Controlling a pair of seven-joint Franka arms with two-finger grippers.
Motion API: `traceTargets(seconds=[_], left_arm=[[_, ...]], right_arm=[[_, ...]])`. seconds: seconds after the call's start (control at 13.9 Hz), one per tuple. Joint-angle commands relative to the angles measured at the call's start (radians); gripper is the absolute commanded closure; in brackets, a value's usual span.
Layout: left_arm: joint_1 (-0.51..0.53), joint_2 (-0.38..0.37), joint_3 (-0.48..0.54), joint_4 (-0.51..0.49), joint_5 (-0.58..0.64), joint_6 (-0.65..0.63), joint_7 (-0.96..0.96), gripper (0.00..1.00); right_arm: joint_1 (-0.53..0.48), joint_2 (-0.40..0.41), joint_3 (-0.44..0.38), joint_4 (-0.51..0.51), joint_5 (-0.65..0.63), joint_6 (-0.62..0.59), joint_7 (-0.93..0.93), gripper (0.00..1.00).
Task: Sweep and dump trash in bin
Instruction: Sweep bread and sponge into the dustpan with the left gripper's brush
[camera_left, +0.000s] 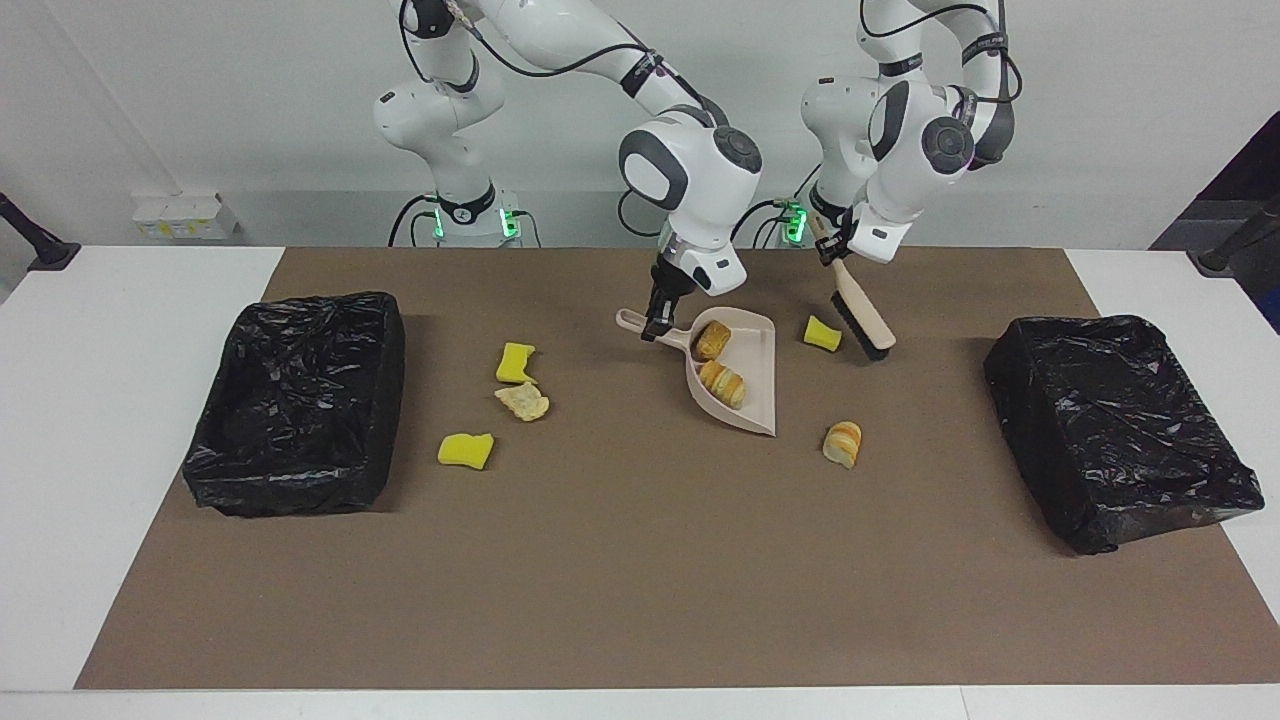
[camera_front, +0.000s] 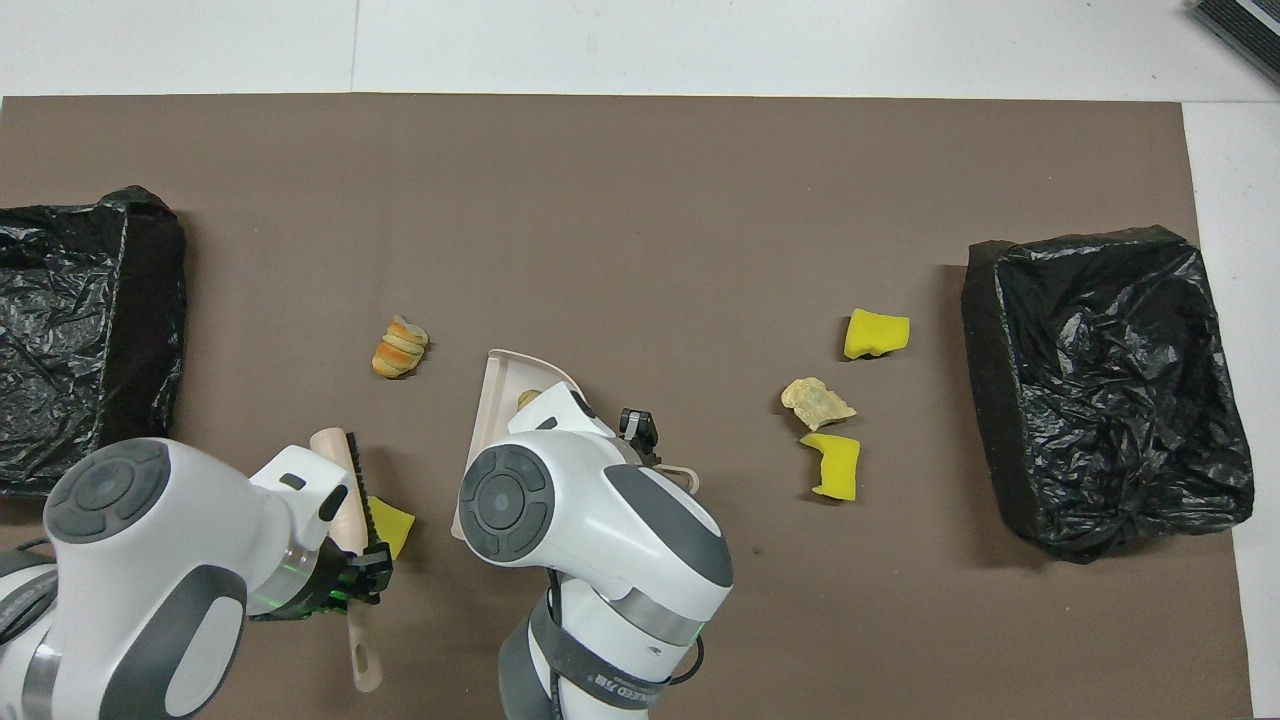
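Across the facing view, a black-lined bin (camera_left: 300, 400) sits at the right arm's end of the brown mat (camera_left: 640, 580), and three scraps lie beside it: a yellow sponge chunk (camera_left: 466, 450), a pale bread piece (camera_left: 523, 401) and a second sponge chunk (camera_left: 516, 362) touching the bread on its robot side.

At mid-table the right gripper (camera_left: 657, 322) is clamped on the handle of the beige dustpan (camera_left: 752, 385), whose mouth rests on the mat. Two golden pastry pieces (camera_left: 722, 382) (camera_left: 712, 340) lie inside the pan.

A striped pastry roll (camera_left: 843, 444) lies loose just outside the pan's mouth, farther from the robots. A third sponge chunk (camera_left: 823, 333) lies between the pan and the brush.

The left gripper (camera_left: 829, 247) is closed on the handle of the beige brush (camera_left: 861, 310), held slantwise with its dark bristles low beside that sponge.

A second black-lined bin (camera_left: 1115, 430) stands at the left arm's end.

The scraps look light and dry. The sponge is soft and springy and likely to bounce or roll off stiff bristles; the pastry appears crumbly and may shed flakes. None needs grasping: each is best pushed from its outer side toward the pan's mouth, with slow, low strokes. The loaded pan should be carried level by its handle.
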Motion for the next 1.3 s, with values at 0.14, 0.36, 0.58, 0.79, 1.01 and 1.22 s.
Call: traceTargets(seconds=[0.14, 0.36, 0.58, 0.79, 1.01, 1.22], left_arm=[[-0.097, 0.031, -0.028, -0.079, -0.002, 0.144, -0.133, 1.0], [-0.24, 0.162, -0.029, -0.007, -0.011, 0.295, -0.204, 1.0], [-0.34, 0.269, -0.029, 0.149, -0.03, 0.287, -0.197, 1.0], [-0.358, 0.314, -0.028, 0.273, -0.032, 0.232, -0.189, 1.0], [-0.294, 0.306, -0.014, 0.35, -0.012, 0.137, -0.105, 1.0], [-0.146, 0.325, -0.014, 0.36, 0.086, 0.154, 0.132, 1.0]], right_arm=[[-0.021, -0.014, 0.007, -0.048, -0.025, 0.021, -0.076, 1.0], [-0.029, -0.011, 0.007, -0.048, -0.022, 0.023, -0.07, 1.0], [-0.03, -0.01, 0.007, -0.05, -0.014, 0.038, -0.049, 1.0], [-0.03, -0.01, 0.005, -0.05, -0.01, 0.04, -0.03, 1.0], [-0.035, -0.007, 0.007, -0.05, -0.007, 0.046, 0.002, 1.0], [-0.088, 0.018, 0.005, -0.045, 0.111, 0.092, 0.033, 1.0]])
